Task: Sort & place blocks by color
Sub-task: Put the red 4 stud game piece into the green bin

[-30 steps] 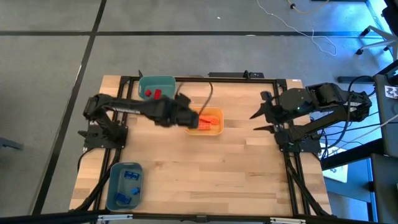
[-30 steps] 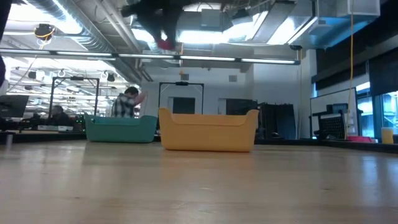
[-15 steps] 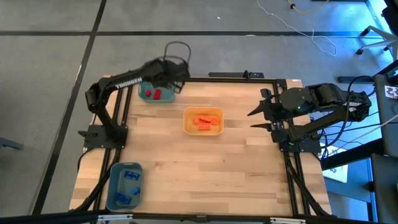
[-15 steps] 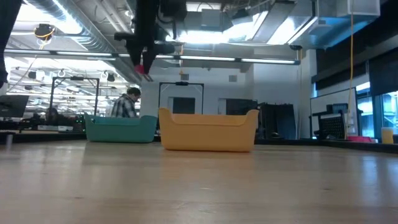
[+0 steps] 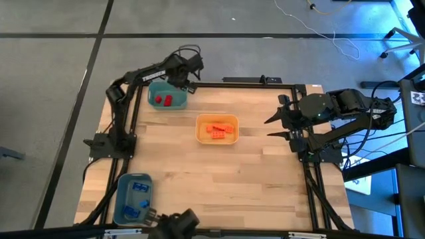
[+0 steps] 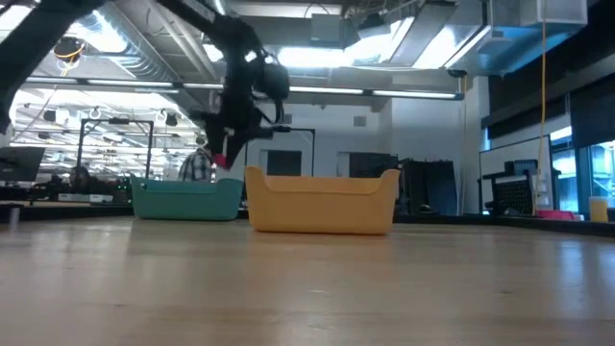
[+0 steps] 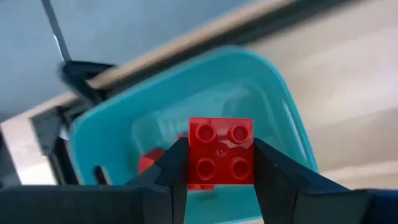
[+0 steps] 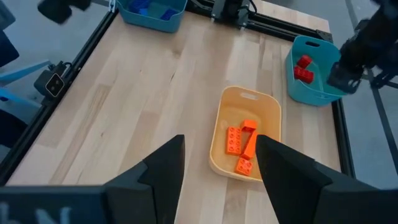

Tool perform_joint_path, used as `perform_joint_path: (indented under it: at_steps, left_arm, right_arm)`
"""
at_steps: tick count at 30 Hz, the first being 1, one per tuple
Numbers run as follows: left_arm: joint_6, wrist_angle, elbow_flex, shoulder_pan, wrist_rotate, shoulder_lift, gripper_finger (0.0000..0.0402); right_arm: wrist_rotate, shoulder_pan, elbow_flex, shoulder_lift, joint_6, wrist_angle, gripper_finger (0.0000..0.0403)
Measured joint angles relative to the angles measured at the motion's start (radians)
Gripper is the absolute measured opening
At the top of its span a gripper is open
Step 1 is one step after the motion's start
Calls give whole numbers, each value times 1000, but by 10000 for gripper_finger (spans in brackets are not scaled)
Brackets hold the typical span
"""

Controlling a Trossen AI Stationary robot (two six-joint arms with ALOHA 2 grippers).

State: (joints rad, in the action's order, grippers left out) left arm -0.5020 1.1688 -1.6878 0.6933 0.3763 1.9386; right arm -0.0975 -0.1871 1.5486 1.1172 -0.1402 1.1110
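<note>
Across the wooden table (image 5: pixel 219 172) three bins are spread: a teal bin (image 5: pixel 167 95) at the far left corner, a yellow-orange bin (image 5: pixel 217 129) near the middle, and a blue bin (image 5: pixel 133 197) at the near left corner. Each bin holds bricks of one colour. The blue bin carries several blue blocks (image 5: pixel 137 199), the yellow-orange bin several orange blocks (image 8: pixel 241 147), and the teal bin two red blocks (image 5: pixel 163 101) lying side by side on its floor.

The left arm reaches out over the far edge of the teal bin, and the left gripper (image 7: pixel 221 163) hangs above that bin. Its two fingers are closed on a square red block (image 7: pixel 221 154), studs facing the wrist camera, pinched on two opposite sides. In the low view that brick shows as a small red spot just above the teal bin's rim, clear of the bin.

The right arm waits at the right edge of the table, well apart from all the bins. The right gripper (image 8: pixel 221 165) stands with its fingers about half open and nothing between them.
</note>
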Motion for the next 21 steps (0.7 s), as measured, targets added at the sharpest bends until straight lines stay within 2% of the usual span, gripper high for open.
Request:
perform_joint_path:
  at_steps: [3, 11, 21]
  left_arm:
    - [22, -8, 0, 4, -36, 58, 129]
    - [88, -10, 0, 9, -54, 196, 129]
    - [95, -29, 0, 10, -49, 232, 132]
  right_arm:
    - [0, 0, 0, 0, 0, 0, 198]
    - [0, 0, 0, 0, 0, -16, 198]
    - [1, 0, 0, 0, 1, -44, 198]
